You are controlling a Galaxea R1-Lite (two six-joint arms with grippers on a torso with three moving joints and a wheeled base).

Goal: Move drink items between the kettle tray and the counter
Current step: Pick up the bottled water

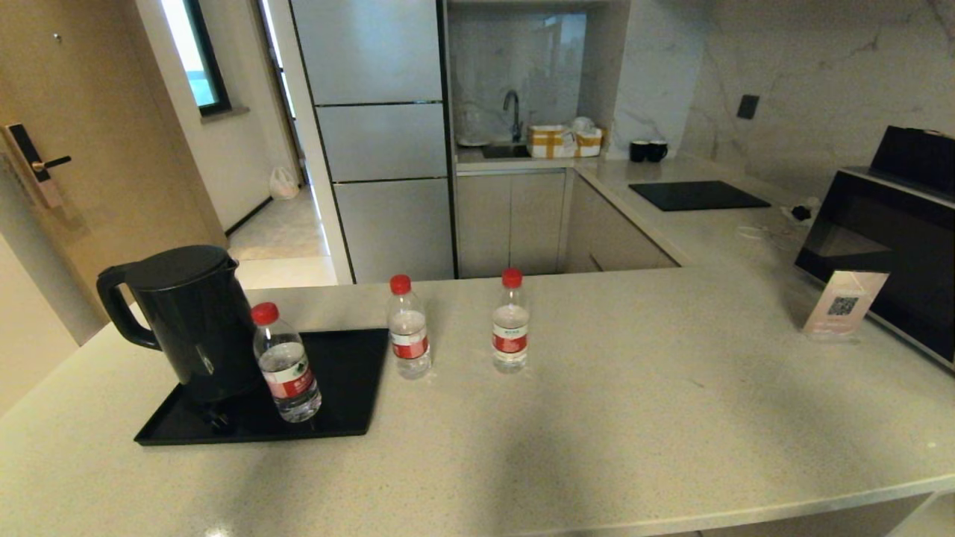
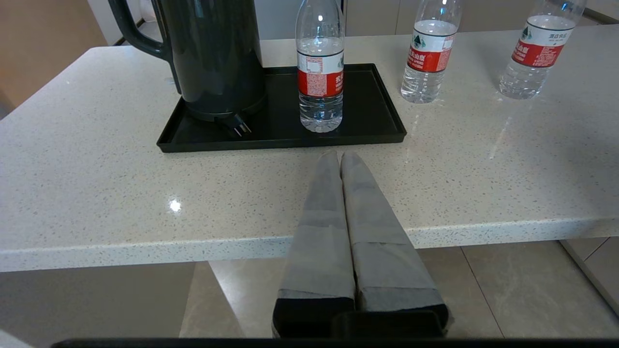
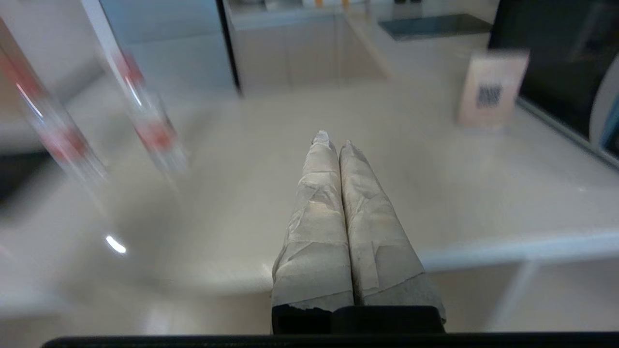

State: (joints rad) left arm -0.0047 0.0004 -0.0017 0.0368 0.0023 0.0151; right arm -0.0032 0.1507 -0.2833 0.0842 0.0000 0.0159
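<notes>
Pointing over the near edge of the surface (image 1: 597,418), both the left tool (image 2: 337,155) and right tool (image 3: 333,140) have fingers pressed together holding nothing, while one bottle (image 1: 286,365) stands on the kettle tray (image 1: 343,403) at lower left beside the kettle (image 1: 186,321), and two bottles (image 1: 409,328) stand on the surface right of it

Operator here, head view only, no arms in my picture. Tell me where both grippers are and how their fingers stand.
Observer: The left gripper is shut, low at the counter's near edge, pointing at the kettle tray.
Operator: Report the right one.
Observer: The right gripper is shut and empty, over the counter's edge, right of the two bottles off the tray.
Operator: Say what lies by the kettle's base.
Observer: A plug lies on the tray beside the kettle.
</notes>
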